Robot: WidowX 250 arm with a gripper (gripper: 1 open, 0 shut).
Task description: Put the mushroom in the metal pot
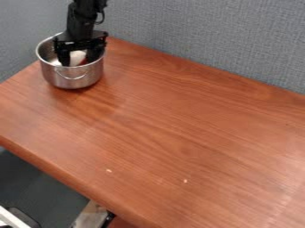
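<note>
The black jaws (80, 50) point down over the mouth of the metal pot, their dark fingers spread apart, so they stand open. Below and between them, inside the pot, shows a small pale shape, the mushroom (78, 58); the dark fingers hide part of it, and whether either finger touches it cannot be told. The arm (84, 12) rises above the jaws, black and upright, and runs out of the top of the view.

Around the mushroom stands the metal pot (70, 76), round and shiny, upright on the desk, with a thin handle curving along its near side. Its inner wall shows bright on the left, beside the jaws. The pot sits near the far left corner of the brown wooden desk (179, 134), close to the grey wall panels (215, 40) behind.

The desk has a reddish grain and a couple of tiny light specks toward its near part. Beyond its left edge lies a dark grey area (30, 187), with a white object (12, 218), cut off by the frame, at the bottom left corner.
</note>
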